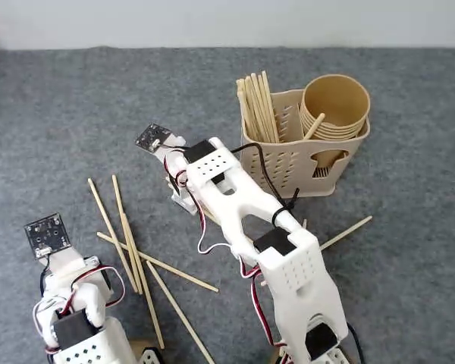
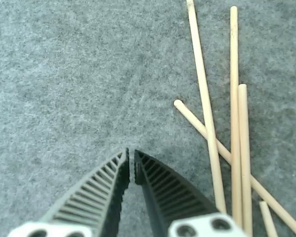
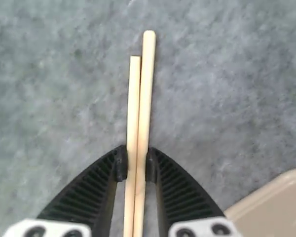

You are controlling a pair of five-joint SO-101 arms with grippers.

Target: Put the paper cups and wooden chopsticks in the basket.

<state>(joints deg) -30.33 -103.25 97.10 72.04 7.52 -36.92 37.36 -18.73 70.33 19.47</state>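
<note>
My right jaws are clamped on two chopsticks [image 3: 145,98] held side by side, just beside the basket [image 1: 288,163]. It stands toward the tabletop's [image 1: 76,98] far edge with stacked paper cups [image 1: 335,106] and more chopsticks [image 1: 256,106] in it. My left jaws are all but closed and empty, near loose chopsticks [image 2: 207,123] by the near edge.

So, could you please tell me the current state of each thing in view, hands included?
Left hand: shut, empty, above the grey carpet.
Right hand: shut on two pale wooden chopsticks, side by side.
Beige slotted plastic basket: upright, partly filled.
Stacked tan paper cups: nested, in the basket.
Bundle of wooden chopsticks: standing in the basket beside the cups.
Loose wooden chopsticks: lying scattered on the carpet, some crossing.
</note>
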